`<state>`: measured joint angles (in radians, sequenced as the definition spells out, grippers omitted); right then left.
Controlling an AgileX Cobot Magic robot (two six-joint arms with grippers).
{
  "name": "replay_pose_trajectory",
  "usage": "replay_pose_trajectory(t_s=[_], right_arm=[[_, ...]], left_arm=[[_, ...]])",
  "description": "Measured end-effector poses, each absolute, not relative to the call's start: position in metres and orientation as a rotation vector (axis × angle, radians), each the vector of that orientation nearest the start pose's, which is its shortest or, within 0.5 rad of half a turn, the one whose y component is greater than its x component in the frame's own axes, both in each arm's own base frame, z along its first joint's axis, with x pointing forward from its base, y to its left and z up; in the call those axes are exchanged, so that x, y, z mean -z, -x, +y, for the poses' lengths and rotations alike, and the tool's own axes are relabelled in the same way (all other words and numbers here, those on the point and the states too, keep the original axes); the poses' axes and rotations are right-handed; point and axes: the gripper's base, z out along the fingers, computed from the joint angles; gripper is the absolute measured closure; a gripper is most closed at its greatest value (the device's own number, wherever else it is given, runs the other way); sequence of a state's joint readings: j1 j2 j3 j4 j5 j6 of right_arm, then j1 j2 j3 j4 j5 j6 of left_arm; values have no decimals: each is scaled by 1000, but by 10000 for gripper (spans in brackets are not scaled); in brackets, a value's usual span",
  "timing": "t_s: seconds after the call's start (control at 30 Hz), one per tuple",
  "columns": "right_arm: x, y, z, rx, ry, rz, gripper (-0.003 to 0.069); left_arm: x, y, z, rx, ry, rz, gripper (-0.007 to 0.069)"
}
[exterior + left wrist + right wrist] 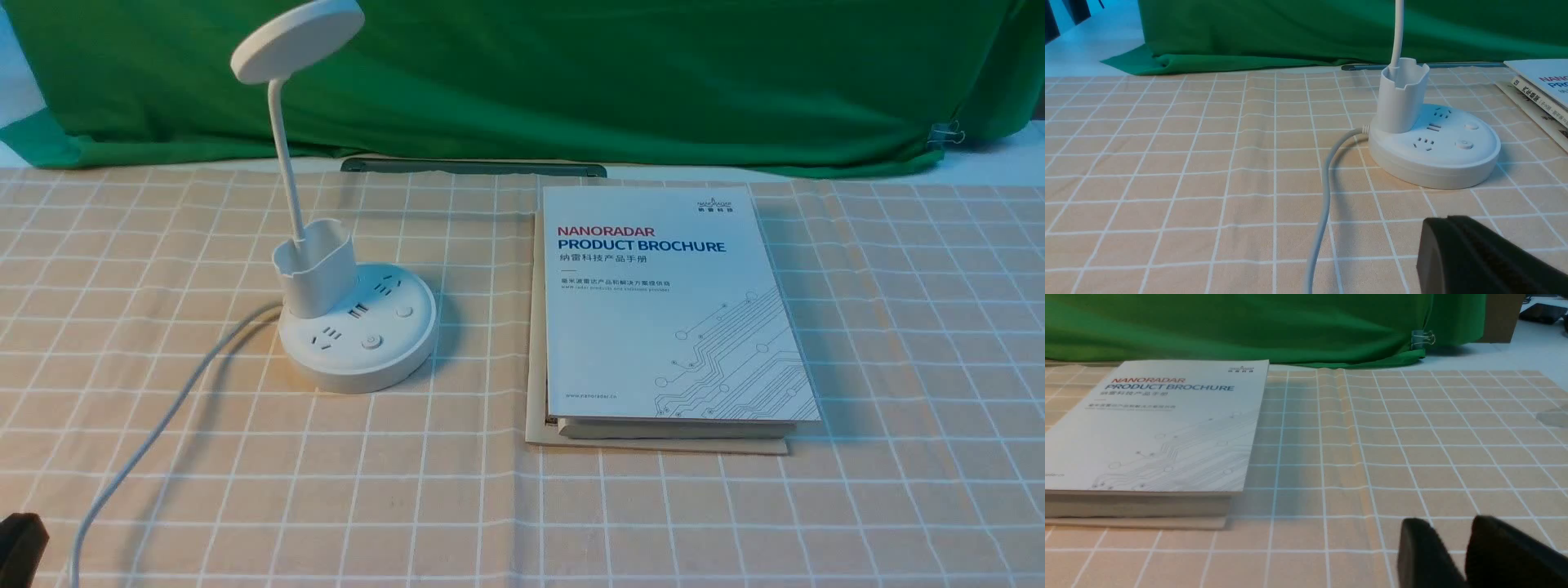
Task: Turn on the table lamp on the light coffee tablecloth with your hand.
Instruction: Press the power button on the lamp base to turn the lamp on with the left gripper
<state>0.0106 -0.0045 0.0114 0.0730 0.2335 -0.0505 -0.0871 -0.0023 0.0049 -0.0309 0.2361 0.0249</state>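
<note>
One lamp (359, 377) is standing on the tablecloth (457, 498), left side | left jaws clenching nothing, right jaws parting slightly | we're at the approach, left jaws needing to reach, then press the power button (372, 341)!

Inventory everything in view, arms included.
table lamp: 1, white, on the tablecloth, left of the books
lamp cord: 1, pale grey, running from the lamp base
brochure: 1, white, topping a stack
books beneath: count unclear
tablecloth: 1, beige with white grid, under lamp and stack
backdrop cloth: 1, green, behind
binder clip: 1, on the backdrop
left end effector: 1, black, fingers together
right end effector: 1, black, fingers apart
</note>
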Motion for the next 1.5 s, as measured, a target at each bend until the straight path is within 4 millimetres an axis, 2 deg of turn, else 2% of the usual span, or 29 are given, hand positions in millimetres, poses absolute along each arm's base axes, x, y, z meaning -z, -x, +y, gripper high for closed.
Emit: replay_pose_trajectory(t_s=[1.37,1.5], right_arm=[[-188,-55,2,-38,4,1723,421],[-188,-55,2,-38,4,1723,421]], left_arm=[[-191,-55,-5,49,-104,1710,623],[-203,-56,-5,44,-98,1581,623]])
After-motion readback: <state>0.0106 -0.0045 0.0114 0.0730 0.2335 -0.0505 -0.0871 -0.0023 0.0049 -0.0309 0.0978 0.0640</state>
